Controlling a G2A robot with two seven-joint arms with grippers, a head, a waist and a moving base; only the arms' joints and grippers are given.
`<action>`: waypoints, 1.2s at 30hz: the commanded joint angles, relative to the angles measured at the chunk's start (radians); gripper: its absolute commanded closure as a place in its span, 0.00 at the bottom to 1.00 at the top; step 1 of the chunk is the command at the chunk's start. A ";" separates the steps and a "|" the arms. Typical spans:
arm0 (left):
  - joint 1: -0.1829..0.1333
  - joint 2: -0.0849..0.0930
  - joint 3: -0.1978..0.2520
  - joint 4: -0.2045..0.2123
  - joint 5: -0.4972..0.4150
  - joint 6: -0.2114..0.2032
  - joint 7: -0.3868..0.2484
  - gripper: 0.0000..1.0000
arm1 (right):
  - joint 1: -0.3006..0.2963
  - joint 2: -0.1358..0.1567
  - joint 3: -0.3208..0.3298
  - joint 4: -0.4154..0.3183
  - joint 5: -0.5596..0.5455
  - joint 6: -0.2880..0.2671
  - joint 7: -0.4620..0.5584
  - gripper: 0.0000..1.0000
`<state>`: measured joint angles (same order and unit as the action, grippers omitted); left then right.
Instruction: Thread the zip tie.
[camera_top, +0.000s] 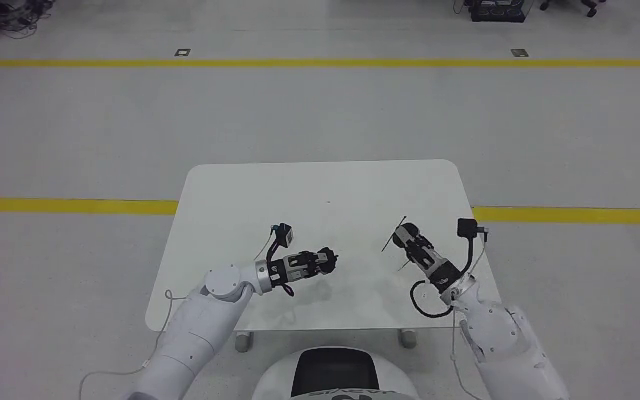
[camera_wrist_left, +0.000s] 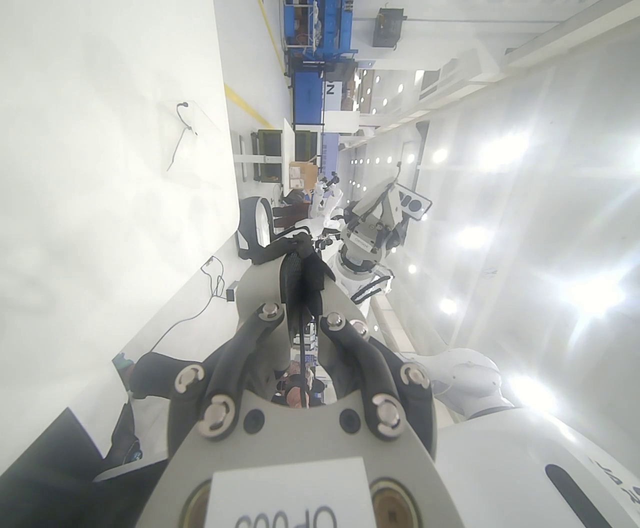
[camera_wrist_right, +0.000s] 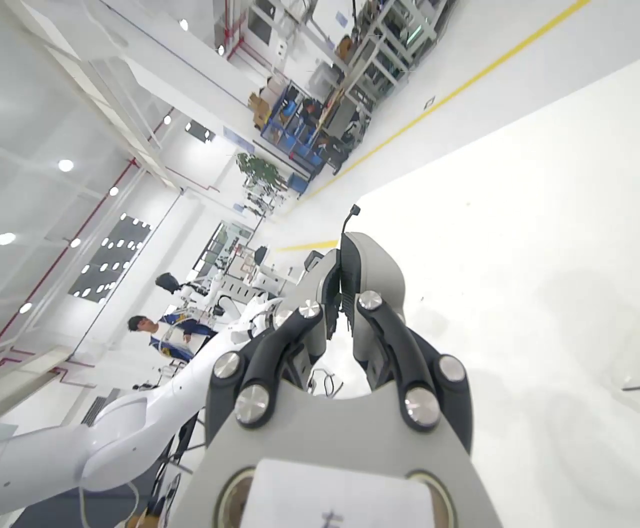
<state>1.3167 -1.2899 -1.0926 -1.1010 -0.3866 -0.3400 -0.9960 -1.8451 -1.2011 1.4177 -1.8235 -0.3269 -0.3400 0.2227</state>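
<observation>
— Both arms are hanging closest to us, over the near half of the desk (camera_top: 320, 190). The left arm (camera_top: 228, 285) is bending in from one side and the right arm (camera_top: 495, 330) from the other, so their tips are facing each other.
— And the jaws?
— The right jaws are pinching the zip tie (camera_top: 386, 246). In the right wrist view the pads are pressing flat on the strap, and its head (camera_wrist_right: 355, 209) is poking out just past the tips. The left jaws are sitting closed too, but I am not seeing whether anything thin is caught between them.
— Which way is the tie lying from the left jaws?
— Off to their right, across a gap of bare desk. Its long axis is running slantwise across the right tips, with one end pointing back toward the left arm and the other toward the far edge.
— So the right arm is the nearer one.
— Yes, it is holding it. I am judging that the left jaws are needing to stay shut and still while the right arm brings the slanted strap round to line up before any threading.
</observation>
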 joint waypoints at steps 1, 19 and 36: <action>0.000 0.000 0.000 0.000 0.000 0.000 0.000 1.00 | -0.016 0.008 -0.031 -0.011 -0.028 0.000 -0.107 1.00; 0.000 0.000 0.000 0.000 0.000 0.000 0.000 1.00 | 0.073 0.155 -0.433 0.124 -0.194 0.000 -0.853 1.00; 0.000 0.000 0.000 0.000 0.000 0.000 0.000 1.00 | 0.121 0.159 -0.458 0.155 -0.200 0.000 -0.872 1.00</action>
<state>1.3167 -1.2899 -1.0926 -1.1010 -0.3866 -0.3400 -0.9960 -1.7335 -1.0411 0.9653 -1.6765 -0.5286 -0.3400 -0.6492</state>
